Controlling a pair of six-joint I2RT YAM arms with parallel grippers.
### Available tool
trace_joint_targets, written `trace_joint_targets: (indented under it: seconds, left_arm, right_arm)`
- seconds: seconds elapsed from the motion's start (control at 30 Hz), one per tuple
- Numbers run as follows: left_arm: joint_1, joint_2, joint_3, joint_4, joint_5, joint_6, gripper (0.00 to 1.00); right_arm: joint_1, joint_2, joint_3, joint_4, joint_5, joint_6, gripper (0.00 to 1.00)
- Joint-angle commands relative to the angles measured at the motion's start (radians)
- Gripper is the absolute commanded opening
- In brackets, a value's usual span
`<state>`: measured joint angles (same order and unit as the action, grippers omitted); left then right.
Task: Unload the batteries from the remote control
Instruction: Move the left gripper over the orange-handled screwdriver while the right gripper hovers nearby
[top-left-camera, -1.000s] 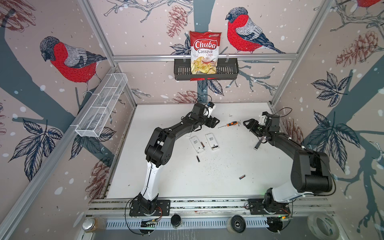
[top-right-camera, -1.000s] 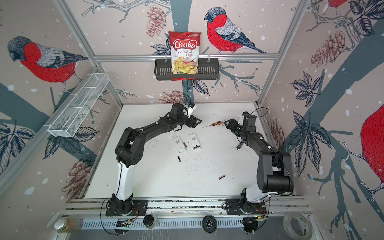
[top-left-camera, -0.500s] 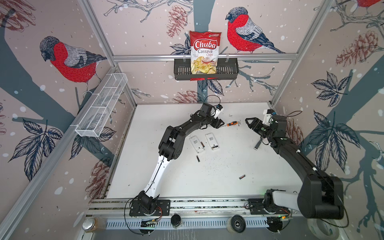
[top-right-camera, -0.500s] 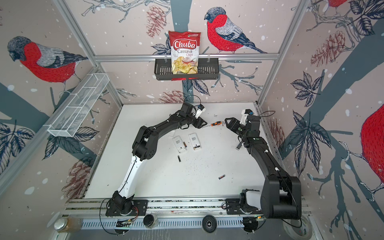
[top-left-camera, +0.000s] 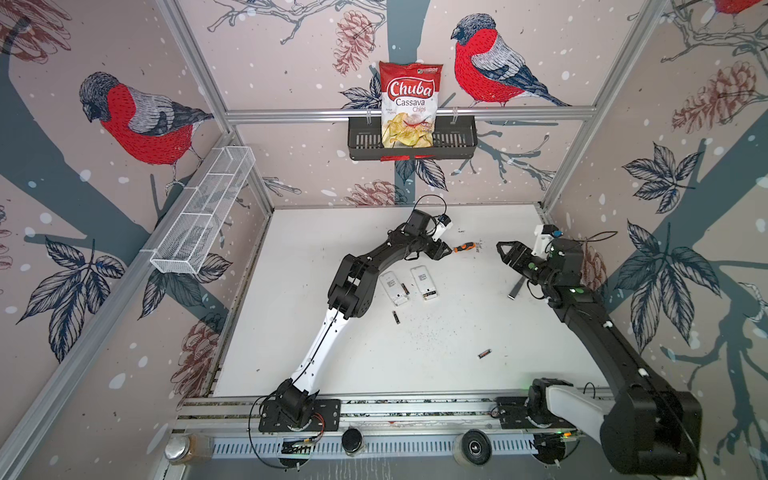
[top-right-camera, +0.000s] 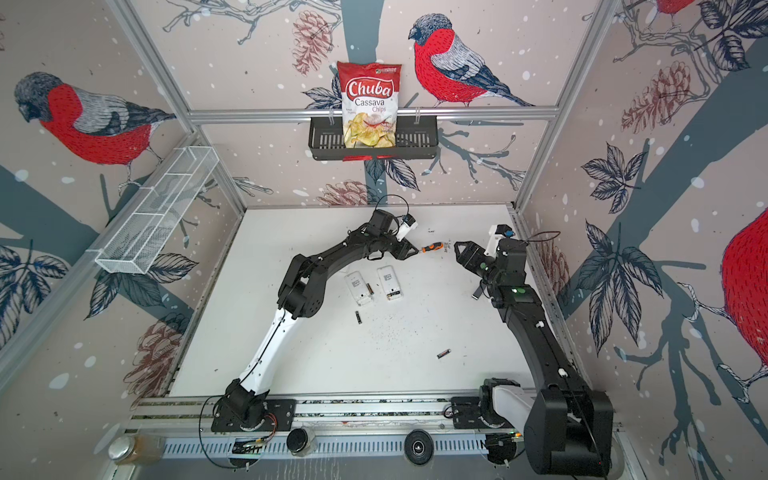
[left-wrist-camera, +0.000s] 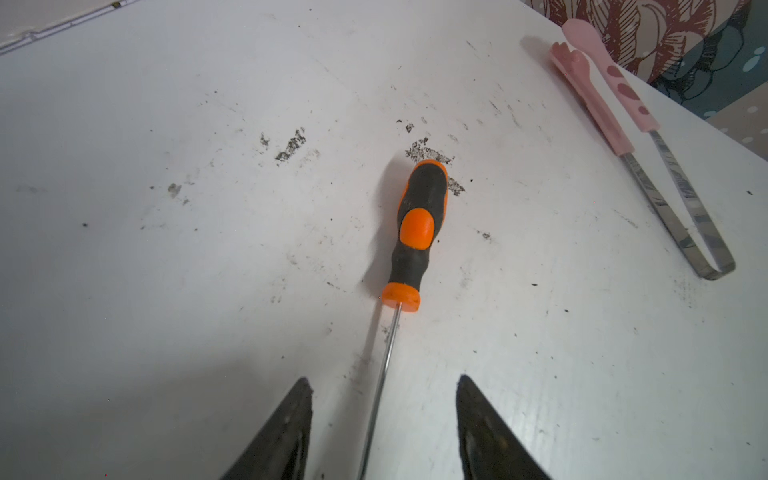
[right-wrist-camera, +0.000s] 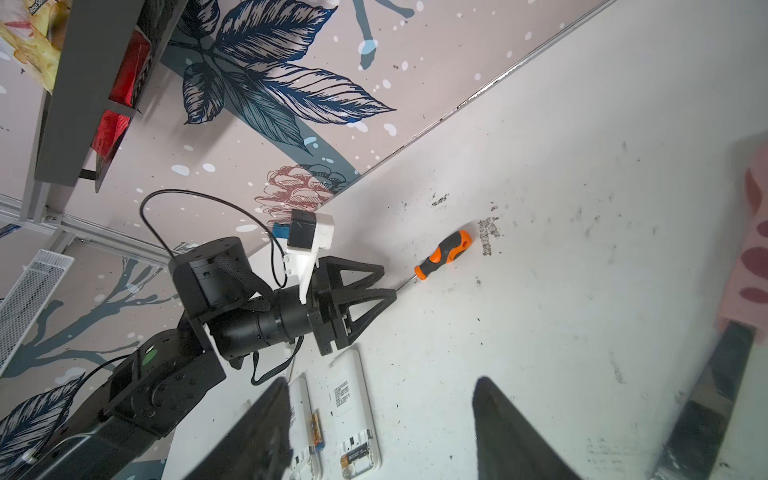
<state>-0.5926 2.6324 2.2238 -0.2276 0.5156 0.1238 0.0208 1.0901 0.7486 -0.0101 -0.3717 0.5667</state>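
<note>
Left gripper (left-wrist-camera: 384, 379) nearer screwdriver (left-wrist-camera: 419, 216); scuffed tabletop (left-wrist-camera: 166, 124)

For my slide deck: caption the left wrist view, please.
Left gripper, jaws open, straddles the shaft of an orange-and-black screwdriver on the scuffed white table; pink-handled tongs nearby.
</note>
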Motion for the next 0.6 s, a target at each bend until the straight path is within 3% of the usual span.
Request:
trace_joint_targets:
  seconds: [0.0,0.3,0.57]
  left_arm:
    - [-0.001,0.021,0.027,-0.031,0.008,0.019,0.54]
    - [-0.014,0.066,0.112,-0.094,-0.036,0.027,0.49]
    - [-0.044,0.092,0.154,-0.189,-0.173,0.059,0.43]
  right_arm:
    - [0.003,-0.03,-0.018,-0.008,0.026,-0.013,0.7]
    - [0.003,-0.085,-0.033,-0.046,0.048,-0.019,0.71]
    - [0.003,-0.109,-0.029,-0.05,0.049,-0.018,0.71]
